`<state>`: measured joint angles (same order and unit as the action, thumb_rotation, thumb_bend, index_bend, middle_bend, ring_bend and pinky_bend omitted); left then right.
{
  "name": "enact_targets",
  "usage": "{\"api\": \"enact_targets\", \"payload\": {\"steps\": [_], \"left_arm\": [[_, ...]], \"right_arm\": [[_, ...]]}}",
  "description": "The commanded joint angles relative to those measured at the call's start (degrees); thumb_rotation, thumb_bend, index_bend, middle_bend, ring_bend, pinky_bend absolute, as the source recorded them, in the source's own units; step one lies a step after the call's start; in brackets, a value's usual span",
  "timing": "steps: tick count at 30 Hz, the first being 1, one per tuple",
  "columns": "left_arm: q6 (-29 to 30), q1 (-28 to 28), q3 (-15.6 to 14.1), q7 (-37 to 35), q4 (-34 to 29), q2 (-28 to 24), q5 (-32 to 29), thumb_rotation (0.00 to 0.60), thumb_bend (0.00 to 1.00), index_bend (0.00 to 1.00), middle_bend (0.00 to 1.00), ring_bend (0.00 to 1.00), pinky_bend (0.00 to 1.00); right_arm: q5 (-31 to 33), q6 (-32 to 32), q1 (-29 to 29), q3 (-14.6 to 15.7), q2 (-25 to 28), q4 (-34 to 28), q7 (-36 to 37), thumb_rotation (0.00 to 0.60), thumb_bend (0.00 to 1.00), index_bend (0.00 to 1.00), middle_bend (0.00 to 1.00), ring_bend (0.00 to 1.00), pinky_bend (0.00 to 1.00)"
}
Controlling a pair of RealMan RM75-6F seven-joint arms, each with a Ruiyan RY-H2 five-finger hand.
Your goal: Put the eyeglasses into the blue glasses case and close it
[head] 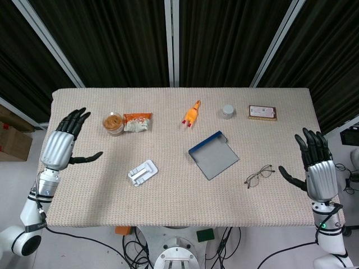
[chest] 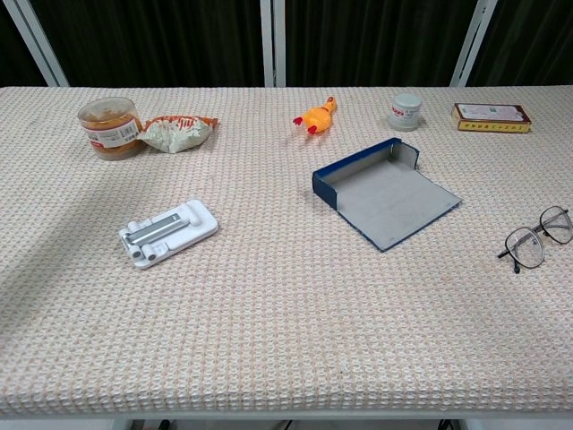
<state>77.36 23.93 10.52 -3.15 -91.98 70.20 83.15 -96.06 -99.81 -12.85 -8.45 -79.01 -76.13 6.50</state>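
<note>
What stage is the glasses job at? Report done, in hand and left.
Done: nothing yet, though the blue glasses case already lies open. In hand: nothing; the right hand hovers open beside the eyeglasses, the left hand open far off. Left: grasp eyeglasses, place them in the case, close it.
</note>
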Motion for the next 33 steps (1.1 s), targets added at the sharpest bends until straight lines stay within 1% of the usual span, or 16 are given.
{"api": "enact_targets", "payload": {"steps": [1, 4, 6, 9, 12, 14, 17, 20, 23, 26, 29, 33], "left_arm": [[-0.43, -0.06, -0.14, 0.48, -0.24, -0.30, -0.45, 0.271, 0.07, 0.00, 0.00, 0.00, 0.14], [-2.71, -0.07, -1.13, 2.99, -1.12, -1.51, -1.81, 0.292, 0.06, 0.00, 0.00, 0.00, 0.14], [-3.50, -0.35, -1.76, 5.91, -1.39, -2.05, -2.90, 0.302, 0.06, 0.00, 0.00, 0.00, 0.14], [-2.89, -1.61, -2.68, 10.01, -1.28, -1.93, -4.54, 0.314, 0.06, 0.00, 0.00, 0.00, 0.14], [-2.75, -3.22, -3.95, 13.17, -1.82, -2.03, -6.75, 0.324, 0.06, 0.00, 0.00, 0.00, 0.14], [-2.21, -4.13, -4.56, 14.33, -1.98, -1.87, -7.39, 0.328, 0.06, 0.00, 0.00, 0.00, 0.14], [-0.06, -5.84, -5.60, 15.05, -0.99, -0.80, -6.79, 0.328, 0.06, 0.00, 0.00, 0.00, 0.14], [2.37, -6.90, -6.33, 14.02, 0.96, 0.48, -4.10, 0.331, 0.06, 0.00, 0.00, 0.00, 0.14], [4.44, -7.76, -7.03, 11.97, 2.80, 1.44, -1.29, 0.351, 0.06, 0.00, 0.01, 0.00, 0.14], [5.28, -8.41, -7.77, 10.87, 3.42, 1.64, 0.32, 0.350, 0.06, 0.00, 0.03, 0.00, 0.14], [5.72, -9.07, -8.46, 11.33, 3.64, 1.66, 1.22, 0.348, 0.06, 0.00, 0.03, 0.00, 0.14], [5.94, -9.91, -9.04, 11.13, 3.82, 1.91, 1.66, 0.350, 0.06, 0.00, 0.03, 0.00, 0.14]], "right_arm": [[2.49, 4.61, 0.08, 1.04, 2.01, -1.48, -1.72, 0.600, 0.21, 0.00, 0.00, 0.00, 0.00], [3.77, 9.77, -0.48, 2.44, 4.49, -2.12, -5.49, 0.600, 0.21, 0.00, 0.00, 0.00, 0.00], [3.65, 13.44, -1.04, 4.00, 6.19, -2.01, -9.51, 0.600, 0.21, 0.00, 0.00, 0.00, 0.00], [4.39, 18.45, -1.80, 5.63, 7.91, -1.76, -15.78, 0.600, 0.21, 0.00, 0.00, 0.00, 0.00], [4.45, 21.32, -2.59, 6.48, 8.46, -1.48, -18.86, 0.600, 0.21, 0.00, 0.00, 0.00, 0.00], [4.39, 22.38, -3.02, 6.72, 8.42, -1.24, -19.68, 0.600, 0.22, 0.00, 0.00, 0.00, 0.00], [4.36, 24.74, -4.14, 7.05, 7.96, -0.84, -21.41, 0.600, 0.22, 0.00, 0.00, 0.00, 0.00], [3.88, 26.66, -5.27, 7.47, 6.90, -0.03, -22.50, 0.600, 0.22, 0.00, 0.00, 0.00, 0.00], [4.59, 28.04, -5.73, 7.53, 5.19, 0.10, -21.66, 0.600, 0.23, 0.01, 0.00, 0.00, 0.00], [5.16, 29.55, -6.15, 7.83, 3.77, 0.71, -21.27, 0.600, 0.23, 0.04, 0.00, 0.00, 0.00], [4.84, 30.19, -6.68, 8.08, 1.95, 2.83, -23.42, 0.600, 0.23, 0.07, 0.00, 0.00, 0.00], [4.50, 30.54, -7.11, 8.42, 0.27, 4.58, -22.32, 0.600, 0.25, 0.14, 0.00, 0.00, 0.00]]}}
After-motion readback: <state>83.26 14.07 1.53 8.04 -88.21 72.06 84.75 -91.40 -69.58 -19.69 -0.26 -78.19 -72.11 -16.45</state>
